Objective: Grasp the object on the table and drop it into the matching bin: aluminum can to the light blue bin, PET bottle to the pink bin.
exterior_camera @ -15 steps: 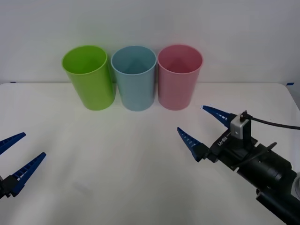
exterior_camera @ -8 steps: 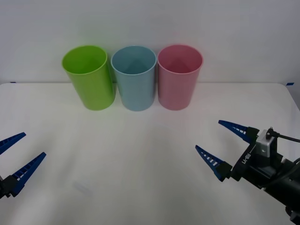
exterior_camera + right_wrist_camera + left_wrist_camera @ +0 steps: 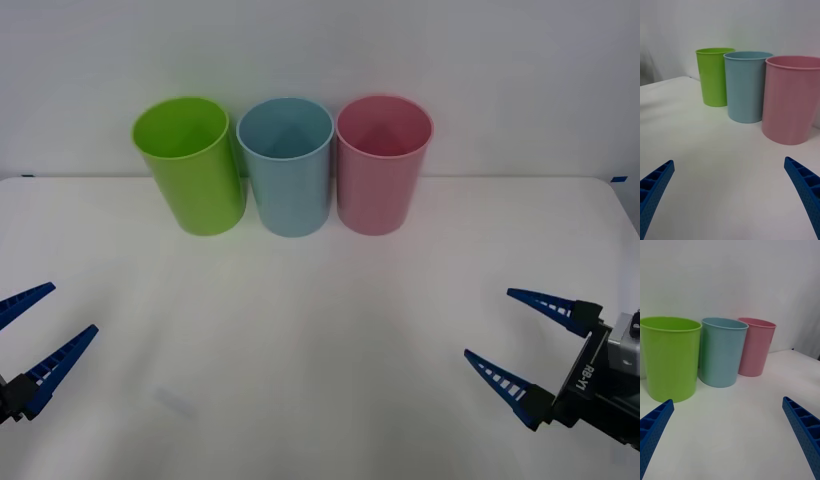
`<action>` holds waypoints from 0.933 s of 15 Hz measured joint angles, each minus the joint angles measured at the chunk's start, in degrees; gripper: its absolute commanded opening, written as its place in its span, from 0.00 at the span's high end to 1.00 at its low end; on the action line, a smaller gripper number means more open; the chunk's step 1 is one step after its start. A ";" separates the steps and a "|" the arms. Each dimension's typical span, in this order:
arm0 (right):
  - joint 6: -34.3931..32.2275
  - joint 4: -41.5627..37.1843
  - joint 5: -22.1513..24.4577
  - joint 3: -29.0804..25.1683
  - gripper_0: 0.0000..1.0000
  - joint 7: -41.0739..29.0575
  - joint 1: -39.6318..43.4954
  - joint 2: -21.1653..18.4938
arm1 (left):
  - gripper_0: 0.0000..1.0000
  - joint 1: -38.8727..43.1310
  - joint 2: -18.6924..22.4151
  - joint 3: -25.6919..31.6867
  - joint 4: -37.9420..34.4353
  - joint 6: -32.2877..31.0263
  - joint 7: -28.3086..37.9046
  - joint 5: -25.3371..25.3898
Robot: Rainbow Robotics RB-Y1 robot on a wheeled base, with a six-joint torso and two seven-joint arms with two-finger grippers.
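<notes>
Light blue bin [image 3: 288, 166] tall, round, smooth, between green bin [image 3: 190, 164] and pink bin [image 3: 382, 163], left gripper [image 3: 28, 334] and right gripper [image 3: 518, 342] high over white table [image 3: 300, 330], fingers apart

Front cam: high, looks down/fwd over table [image 3: 320, 400]. Both wrist cams: well above tabletop, facing far bins; all share pink bin [image 3: 384, 165], light blue bin [image 3: 288, 167].
</notes>
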 measured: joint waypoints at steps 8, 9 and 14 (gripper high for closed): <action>-9.36 7.84 -0.53 -5.26 0.00 3.59 -0.71 0.01 | 0.00 0.00 0.00 0.00 0.00 0.00 0.00 0.00; -9.74 8.74 -0.87 -5.34 0.00 3.88 -0.51 0.01 | 0.00 0.00 0.00 0.00 0.00 0.00 0.00 0.00; -10.48 10.33 -1.24 -5.45 0.00 4.60 0.02 0.06 | 0.00 0.00 0.00 0.00 0.00 0.00 0.00 0.00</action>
